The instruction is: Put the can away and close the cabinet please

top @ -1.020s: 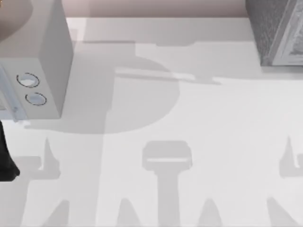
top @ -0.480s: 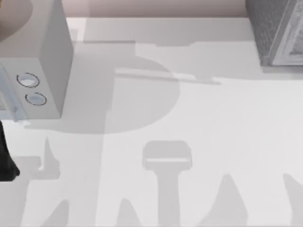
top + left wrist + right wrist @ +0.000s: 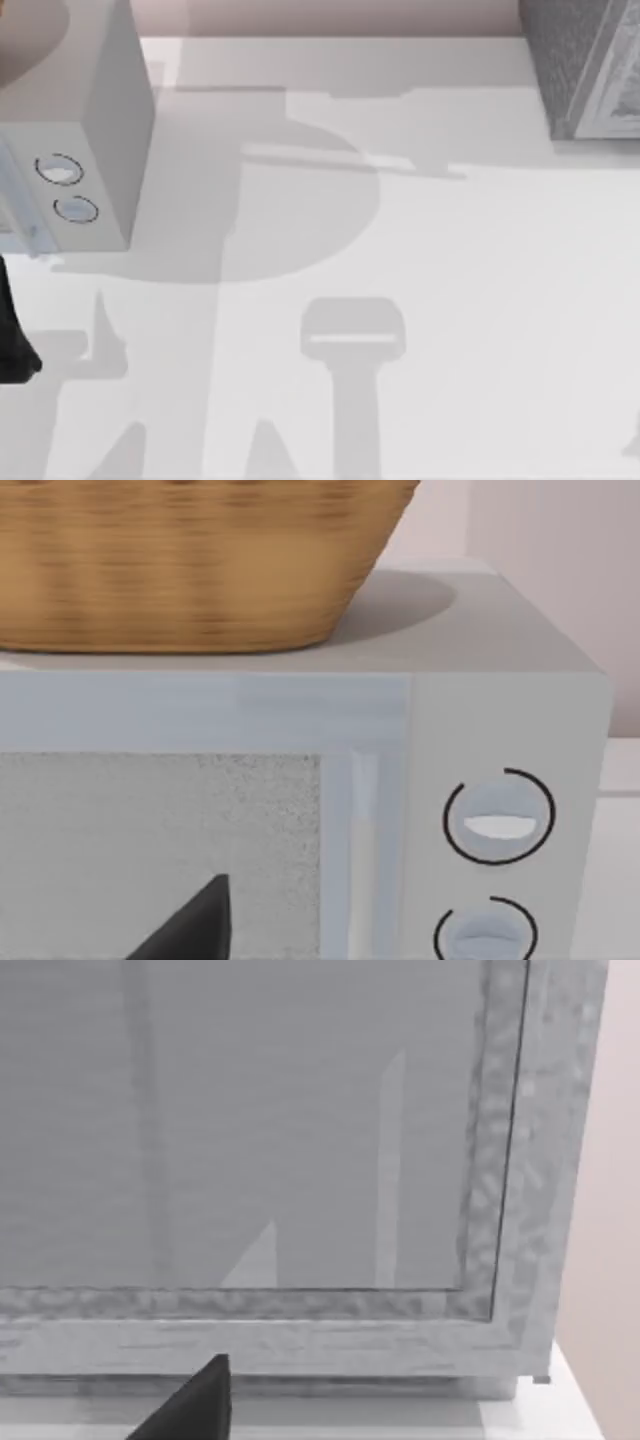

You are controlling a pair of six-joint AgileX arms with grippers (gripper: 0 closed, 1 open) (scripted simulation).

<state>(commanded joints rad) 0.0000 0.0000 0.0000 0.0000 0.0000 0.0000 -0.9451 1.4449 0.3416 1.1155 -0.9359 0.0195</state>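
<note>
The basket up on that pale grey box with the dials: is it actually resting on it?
Touching. The left wrist view shows the woven basket sitting directly on the flat top of the pale grey box, with no gap under its base and its shadow beside it.

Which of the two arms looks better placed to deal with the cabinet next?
Probably the right. The cabinet stands at the table's far right, and the right wrist view faces its front panel close up. The left arm sits far left, facing the pale box with dials.
</note>
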